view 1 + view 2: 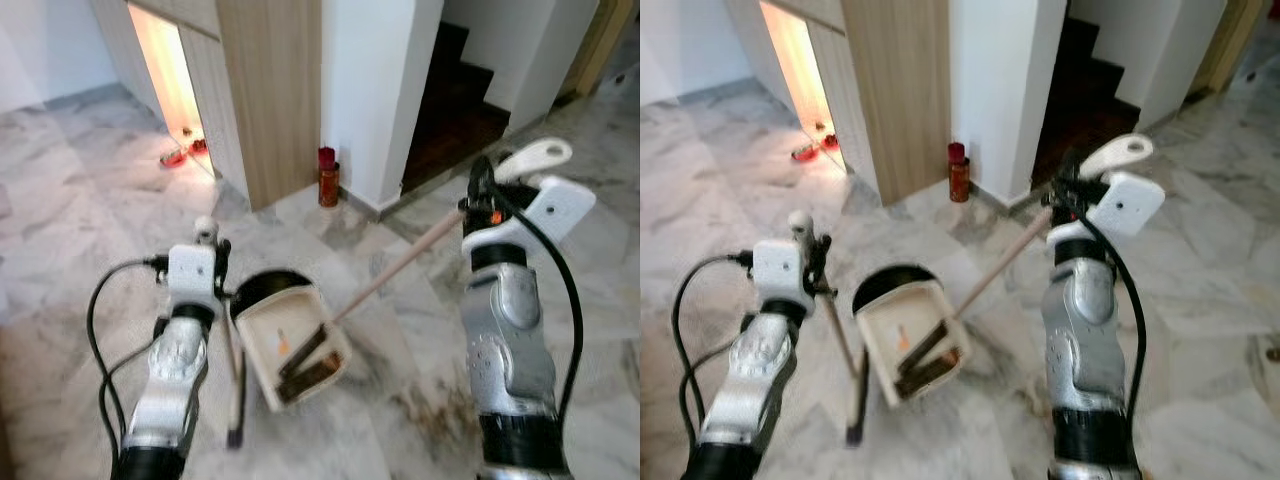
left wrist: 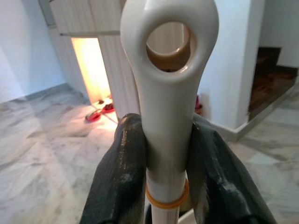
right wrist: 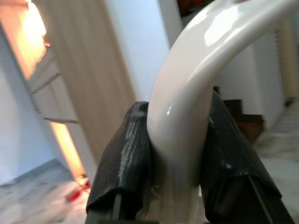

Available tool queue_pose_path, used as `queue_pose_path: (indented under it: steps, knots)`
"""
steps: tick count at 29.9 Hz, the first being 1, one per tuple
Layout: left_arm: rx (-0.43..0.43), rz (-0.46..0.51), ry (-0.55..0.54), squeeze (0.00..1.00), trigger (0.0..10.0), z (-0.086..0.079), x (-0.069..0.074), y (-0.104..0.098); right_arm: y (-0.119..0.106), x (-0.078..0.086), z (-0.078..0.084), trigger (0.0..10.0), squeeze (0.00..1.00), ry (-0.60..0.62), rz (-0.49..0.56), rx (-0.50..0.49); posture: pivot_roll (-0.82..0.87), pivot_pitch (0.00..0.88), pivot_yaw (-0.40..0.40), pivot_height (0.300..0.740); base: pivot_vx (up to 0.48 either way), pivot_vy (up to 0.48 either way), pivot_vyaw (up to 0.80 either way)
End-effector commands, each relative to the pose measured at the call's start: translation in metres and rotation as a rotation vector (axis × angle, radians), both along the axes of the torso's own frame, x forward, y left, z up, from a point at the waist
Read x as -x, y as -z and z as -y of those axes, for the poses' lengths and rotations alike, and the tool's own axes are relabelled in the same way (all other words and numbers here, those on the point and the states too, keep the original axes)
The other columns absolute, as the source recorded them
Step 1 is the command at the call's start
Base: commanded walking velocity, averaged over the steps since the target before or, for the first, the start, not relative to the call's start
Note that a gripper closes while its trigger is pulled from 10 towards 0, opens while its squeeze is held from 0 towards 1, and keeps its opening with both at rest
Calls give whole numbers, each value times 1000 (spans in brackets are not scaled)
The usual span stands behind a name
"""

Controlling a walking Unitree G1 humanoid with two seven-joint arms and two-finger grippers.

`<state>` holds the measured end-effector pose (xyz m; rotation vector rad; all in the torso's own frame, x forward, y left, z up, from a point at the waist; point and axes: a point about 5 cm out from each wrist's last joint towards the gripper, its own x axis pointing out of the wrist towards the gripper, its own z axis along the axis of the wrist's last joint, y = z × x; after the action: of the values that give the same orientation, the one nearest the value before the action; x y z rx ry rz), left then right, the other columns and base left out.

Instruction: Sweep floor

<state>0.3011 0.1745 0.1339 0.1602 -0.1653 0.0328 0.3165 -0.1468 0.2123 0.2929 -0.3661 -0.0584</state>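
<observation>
text: none legible | labels: none | brands: none | numbers/signs: none

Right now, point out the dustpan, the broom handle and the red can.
dustpan point(image 1: 268, 345), left eye view, bare inner tray.
broom handle point(image 1: 400, 267), left eye view, mid shaft.
red can point(image 1: 328, 185), left eye view, body.

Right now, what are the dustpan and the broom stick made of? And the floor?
The dustpan looks like matte cream plastic, with thin molded walls. The broom stick seems wooden or tan-painted, though blur leaves that open; its handle end in the right gripper is glossy cream plastic, showing bright highlights. The floor looks like polished marble or marble-look tile, grey-veined with grout lines.
</observation>
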Motion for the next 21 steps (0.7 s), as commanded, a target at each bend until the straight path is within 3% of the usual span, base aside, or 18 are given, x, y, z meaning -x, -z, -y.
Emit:
queue_pose_path:
  steps: [1, 6, 9, 21]
  knots:
    - [-28, 70, 6, 0, 10000, 2, -3, -15, -17, 3, 2, 10000, 0, -5, 86, -43, 5, 0, 21, 740, 390, 0, 0]
    - [-29, 68, -13, 0, 10000, -1, -2, -15, -18, 3, 2, 10000, 0, -6, 88, -32, 5, 0, 18, 740, 388, 0, 0]
    - [-29, 67, -10, 0, 10000, -1, -3, -15, -18, 3, 1, 10000, 0, -7, 87, -25, 5, 0, 18, 740, 386, 0, 563]
    - [-31, 62, -13, 0, 10000, -2, -3, -14, -18, 2, -1, 10000, 0, -29, 83, -36, 4, 0, 15, 740, 388, 0, 0]
